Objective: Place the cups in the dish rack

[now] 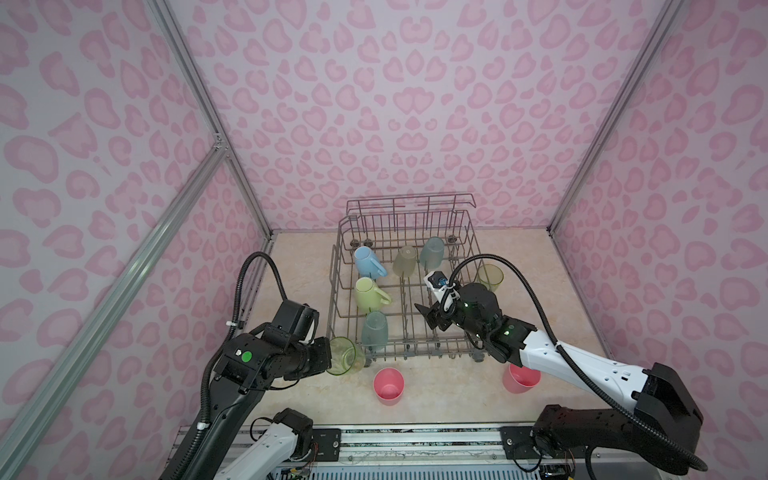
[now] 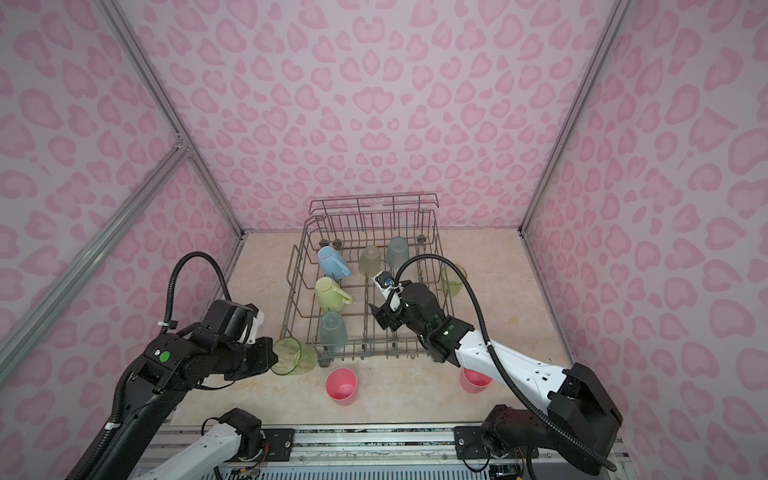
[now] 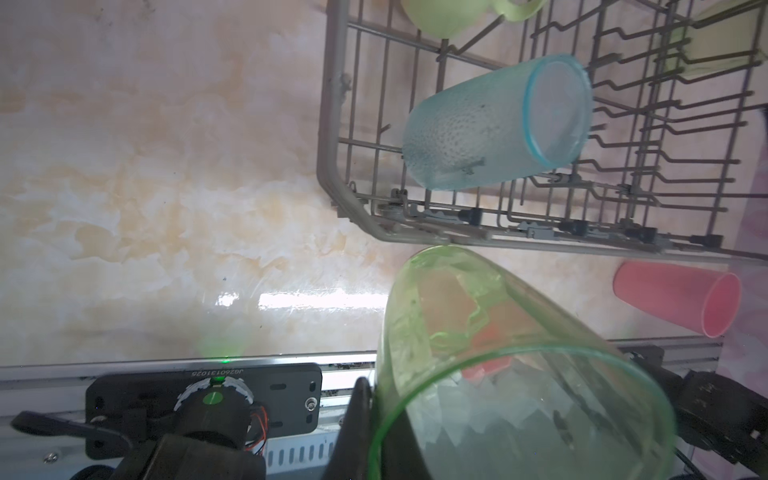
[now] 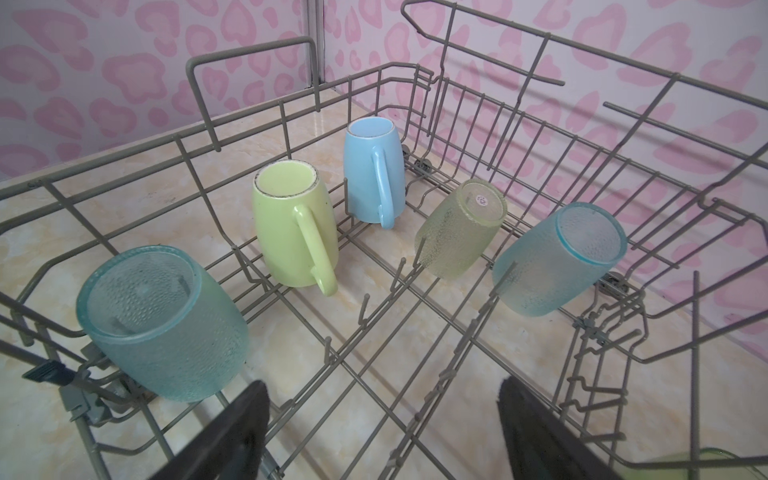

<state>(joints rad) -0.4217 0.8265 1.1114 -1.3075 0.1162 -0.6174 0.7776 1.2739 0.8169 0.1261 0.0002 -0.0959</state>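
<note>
left fingers point(image 3: 358, 415) clamped on lime-green cup point(image 1: 345, 356) rim | right fingers point(image 4: 232, 432) apart, empty, over dish rack point(image 1: 332, 291) | cup to be inverted, lowered onto free tines point(image 4: 365, 307), near teal cup point(image 1: 374, 332) cleared

Left gripper point(image 2: 272, 358) grips a tilted lime cup point(image 2: 296, 356) beside the rack's point(image 2: 289, 299) near corner; right gripper point(image 2: 381, 318) hovers over the rack, jaws apart

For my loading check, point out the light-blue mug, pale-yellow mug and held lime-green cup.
light-blue mug point(image 4: 359, 178): right wrist view, side wall.
pale-yellow mug point(image 1: 365, 293): a top view, body.
lime-green cup point(image 3: 519, 332): left wrist view, clear wall.
</note>
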